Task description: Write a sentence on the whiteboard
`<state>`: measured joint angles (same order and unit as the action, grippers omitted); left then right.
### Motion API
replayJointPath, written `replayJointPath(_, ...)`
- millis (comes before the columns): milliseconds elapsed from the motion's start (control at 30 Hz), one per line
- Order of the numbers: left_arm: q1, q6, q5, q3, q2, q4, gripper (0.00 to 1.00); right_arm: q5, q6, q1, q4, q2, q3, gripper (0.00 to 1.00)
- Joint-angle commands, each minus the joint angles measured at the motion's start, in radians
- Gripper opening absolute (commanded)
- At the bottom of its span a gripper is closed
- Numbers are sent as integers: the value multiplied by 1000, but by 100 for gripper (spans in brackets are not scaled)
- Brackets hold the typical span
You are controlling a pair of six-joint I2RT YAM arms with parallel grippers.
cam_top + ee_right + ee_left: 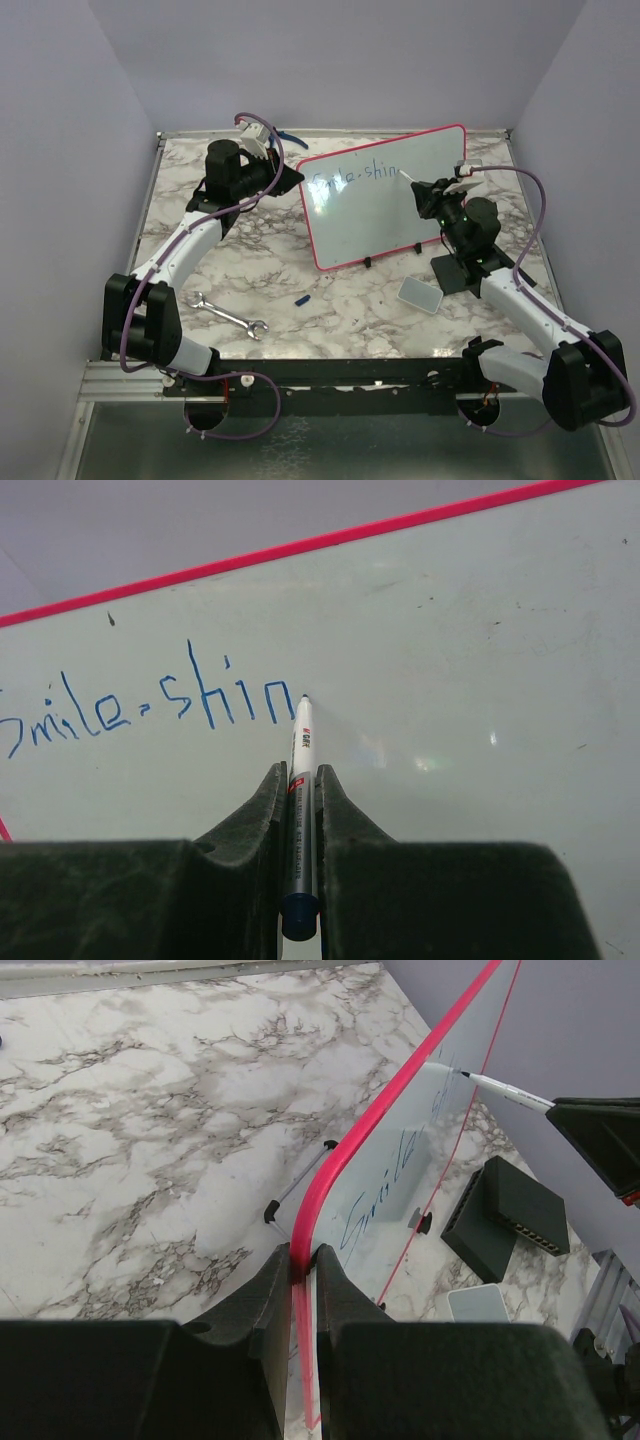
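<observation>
Whiteboard [400, 215] stands on its feet on the marble table [260, 270], and the left gripper [303, 1258] has its fingers pinched on the board's red left edge. Right gripper [299, 780] is clamped on a white marker [301, 742]. The marker's tip touches the board just right of the sentence [150, 712], which reads "Smile-shin" in blue.

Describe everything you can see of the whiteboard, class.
The whiteboard is a glossy white rectangle with rounded corners and a thin red-pink frame. It stands on edge on the marbled table, on small black feet. The left gripper clamps its frame at the left end. Blue handwriting near the top reads "Smile-shin". The marker, held by the right gripper, touches it just after the last letter.
</observation>
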<state>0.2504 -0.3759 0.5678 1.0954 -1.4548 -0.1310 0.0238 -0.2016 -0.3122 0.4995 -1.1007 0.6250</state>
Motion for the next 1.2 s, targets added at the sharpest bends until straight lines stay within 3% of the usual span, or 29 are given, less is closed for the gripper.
replayJointPath(0,-8,28,-25,-10,30,0,2,33,5,4,26,-9,10,1)
replayJointPath(633,-8,28,-24,-11,31,0,2,78,13,4,35,-15,12,1)
replayJointPath(1167,-8,25,-20,-10,27,0,2,31,24,4,50,-37,28,1)
